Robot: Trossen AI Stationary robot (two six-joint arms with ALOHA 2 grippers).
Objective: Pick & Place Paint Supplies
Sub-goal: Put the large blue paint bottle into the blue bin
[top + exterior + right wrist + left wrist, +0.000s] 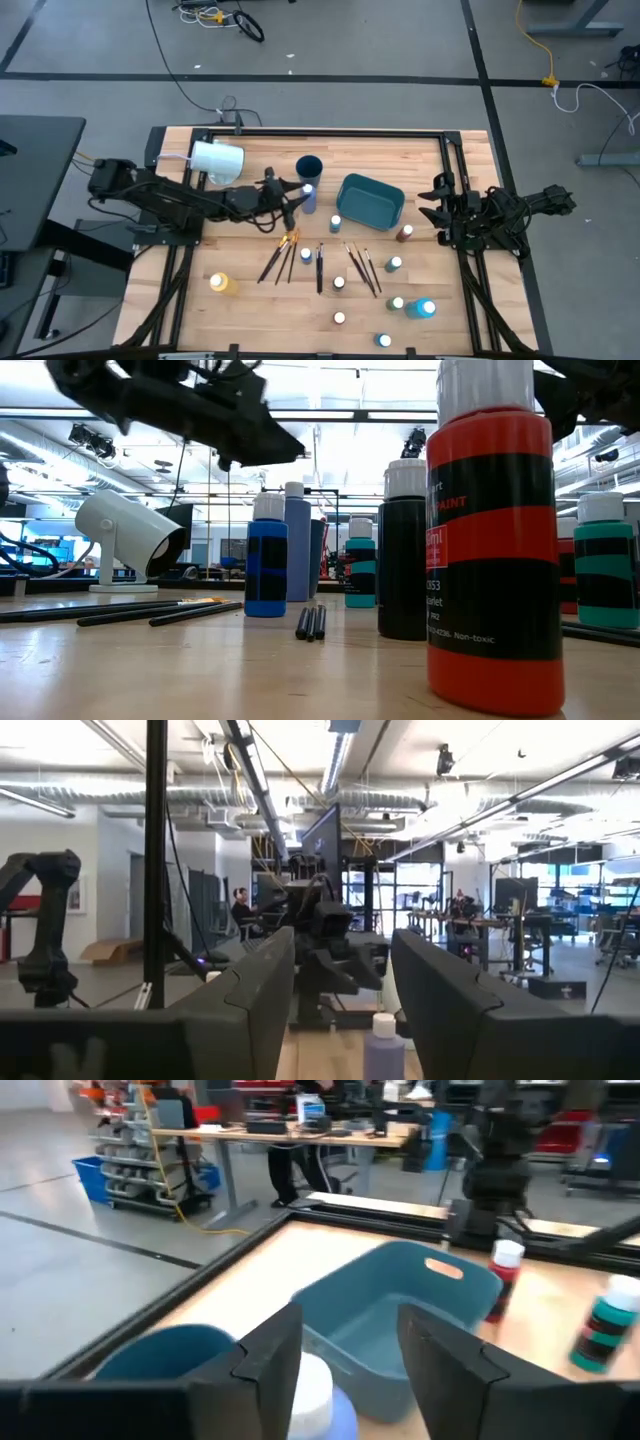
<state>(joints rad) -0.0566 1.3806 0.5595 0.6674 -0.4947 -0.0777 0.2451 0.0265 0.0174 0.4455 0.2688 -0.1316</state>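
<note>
I had the left gripper (297,200) over the tall blue bottle (308,197) beside the dark blue cup (309,167), fingers (270,1365) spread either side of its white cap, not pinching. Right gripper (434,207) waited at the tabletop (250,300) edge, fingers spread. Brushes (283,258) lay before the teal bin (370,200).

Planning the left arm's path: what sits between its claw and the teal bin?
High view: only a white-capped blue bottle, at the left claw; bare wood up to the bin.
</note>
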